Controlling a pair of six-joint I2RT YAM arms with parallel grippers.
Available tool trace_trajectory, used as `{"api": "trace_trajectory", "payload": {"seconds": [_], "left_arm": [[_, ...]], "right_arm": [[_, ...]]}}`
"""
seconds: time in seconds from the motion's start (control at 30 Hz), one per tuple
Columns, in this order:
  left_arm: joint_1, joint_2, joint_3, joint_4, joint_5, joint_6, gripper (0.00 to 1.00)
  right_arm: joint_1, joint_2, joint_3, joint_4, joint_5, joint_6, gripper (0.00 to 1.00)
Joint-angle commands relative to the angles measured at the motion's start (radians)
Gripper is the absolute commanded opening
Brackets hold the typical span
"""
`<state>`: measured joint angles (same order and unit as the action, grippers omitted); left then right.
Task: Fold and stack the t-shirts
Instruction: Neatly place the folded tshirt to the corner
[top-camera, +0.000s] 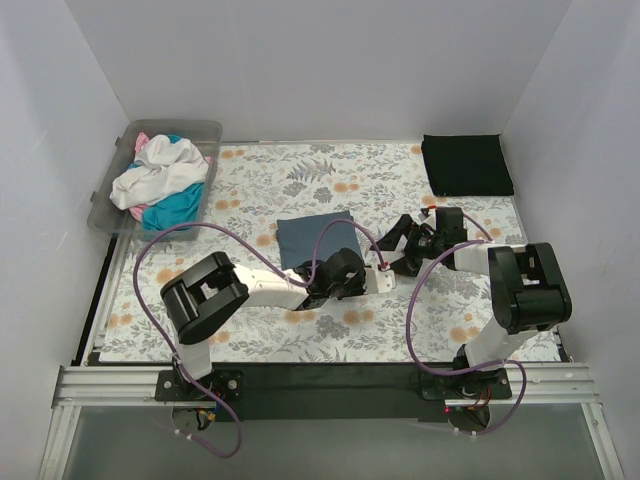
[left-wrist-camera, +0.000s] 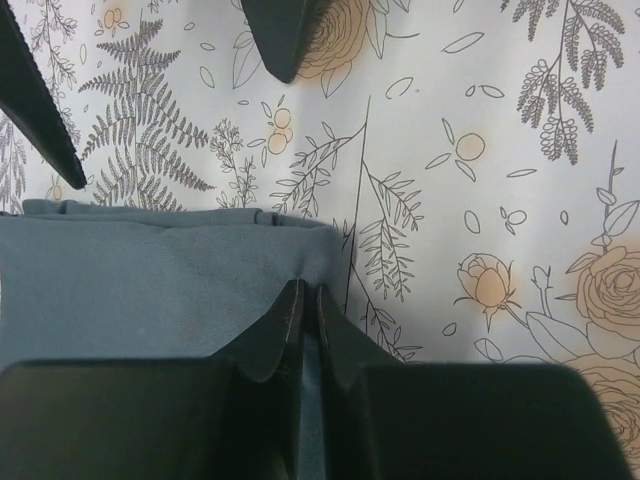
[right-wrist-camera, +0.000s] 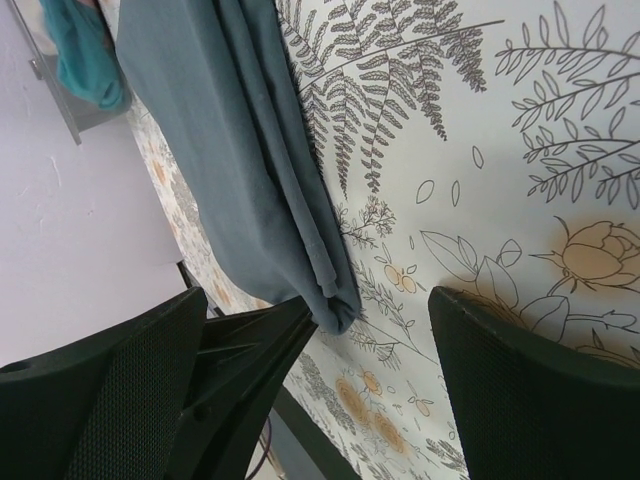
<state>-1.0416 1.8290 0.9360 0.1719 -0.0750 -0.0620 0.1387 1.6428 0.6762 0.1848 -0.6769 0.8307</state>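
Folding in hand: the slate-blue t-shirt (top-camera: 318, 238) lies as a compact, many-layered rectangle on the floral cloth (top-camera: 380, 180); its folding looks finished or nearly so
Left gripper (left-wrist-camera: 303, 295): fingers pressed together, clamped on the corner of the slate-blue t-shirt; the rest of the shirt spreads ahead of and to the left of those fingers
Right gripper (right-wrist-camera: 372, 308): fingers wide apart, holding nothing; it sits low over the floral cloth, facing the left gripper; the same shirt corner ends just by one of its fingertips, and contact cannot be told
Done so far: a black t-shirt (top-camera: 466, 165) lies folded flat, well beyond the right gripper, in the far corner; nothing rests on top of it
Not yet folded: a white t-shirt (top-camera: 150, 178), a teal t-shirt (top-camera: 178, 207) and a pink t-shirt (top-camera: 141, 141) sit crumpled together in the clear bin (top-camera: 175, 125), well away to the far left of the left gripper
Stacking: no shirt lies on another folded one; the slate-blue and black shirts are well apart
Progress, as a judgement: under half done; two shirts look folded, three wait in the bin, and the stack is not begun
Likely next need: moving the slate-blue t-shirt onto the black one without letting its layers fall open
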Motion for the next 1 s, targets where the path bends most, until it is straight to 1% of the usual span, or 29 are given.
{"api": "trace_trajectory", "payload": {"seconds": [0.0,0.2,0.23,0.33,0.53,0.67,0.73,0.77,0.93,0.97], "left_arm": [[0.014,-0.022,0.014,-0.057,0.05,-0.022,0.0],[0.032,-0.114,0.018,-0.061,0.073,-0.042,0.0],[0.035,-0.132,0.024,-0.071,0.104,-0.053,0.0],[0.048,-0.166,0.027,-0.074,0.121,-0.065,0.0],[0.054,-0.175,0.044,-0.074,0.119,-0.076,0.0],[0.069,-0.174,0.063,-0.066,0.119,-0.099,0.0],[0.071,-0.172,0.069,-0.068,0.122,-0.104,0.0],[0.071,-0.171,0.07,-0.068,0.124,-0.105,0.0],[0.077,-0.169,0.067,-0.068,0.123,-0.116,0.0],[0.08,-0.166,0.067,-0.068,0.127,-0.121,0.0]], "right_arm": [[0.002,0.017,-0.001,0.034,-0.009,-0.008,0.98],[0.044,0.035,0.016,0.065,-0.012,0.027,0.98],[0.062,0.041,0.016,0.071,-0.01,0.034,0.98],[0.097,0.072,0.028,0.099,-0.024,0.074,0.98],[0.145,0.133,0.063,0.171,-0.035,0.159,0.95],[0.188,0.158,0.065,0.215,0.003,0.218,0.87],[0.209,0.17,0.068,0.229,0.034,0.261,0.81],[0.213,0.189,0.08,0.252,0.04,0.275,0.74],[0.217,0.238,0.138,0.281,0.089,0.32,0.68],[0.217,0.245,0.143,0.289,0.102,0.324,0.64]]}}
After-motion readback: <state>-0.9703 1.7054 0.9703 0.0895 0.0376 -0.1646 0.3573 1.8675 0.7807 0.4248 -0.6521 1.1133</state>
